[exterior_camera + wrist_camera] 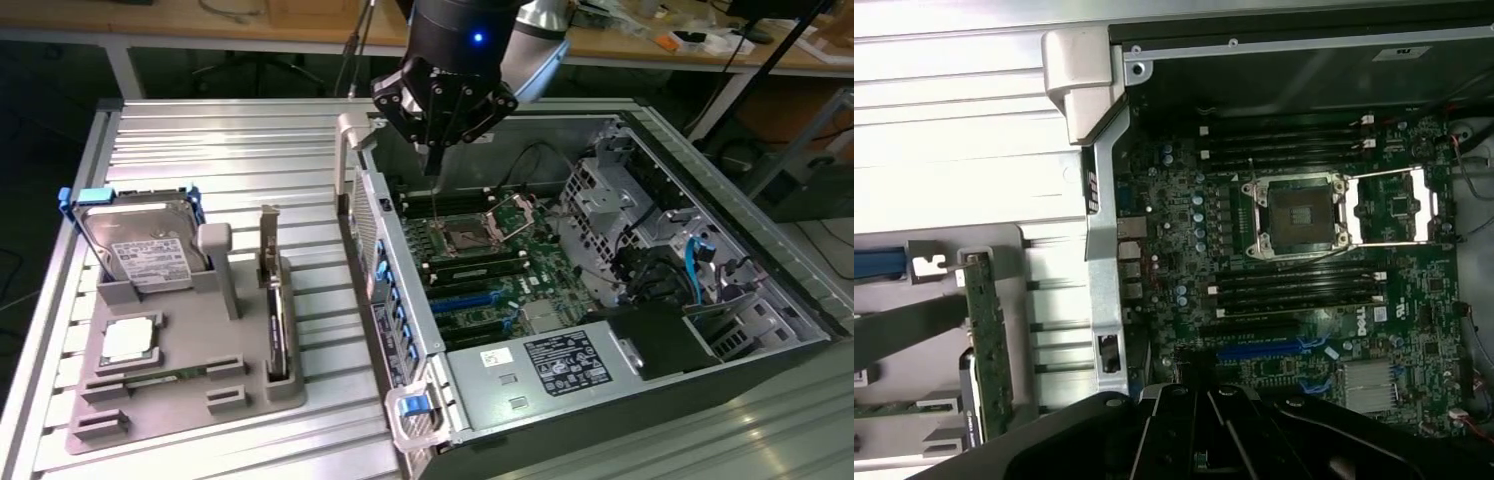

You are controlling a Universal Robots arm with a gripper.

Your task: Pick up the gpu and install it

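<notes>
Exterior view, places by clock face.

- Hand (pixel 433 162) hung over the 12 o'clock end of the open computer case (pixel 801 330), above the motherboard (pixel 487 270). Fingers pressed together to a narrow tip, nothing between them. In the wrist view the hand (pixel 1199 420) sat above the board (pixel 1184 270), with the CPU socket (pixel 1299 215) uncovered.
- The gpu (pixel 276 320) was at about 8 o'clock from the hand, well apart from it. It stood on its long edge in a slot of the grey holder tray (pixel 187 400) on the ribbed metal surface (pixel 227 150).
- The case's near side wall (pixel 380 250), carrying blue clips (pixel 387 300), rose between the gpu and the motherboard.
- Also on the tray: hard drive (pixel 140 250) upright at 10 o'clock from the gpu, a processor chip (pixel 127 342) lying flat at 9 o'clock, and a memory stick (pixel 154 377) just beyond it toward 8 o'clock.
- In the case: CPU socket (pixel 470 235) near centre, power supply (pixel 561 365) with a white label at the 6 o'clock end.
- Gpu appearance: thin, long, dark card, long axis running 12 to 6, with a silver bracket (pixel 271 235) standing up at the 12 o'clock end. In the wrist view the gpu (pixel 989 340) showed a green board side.
</notes>
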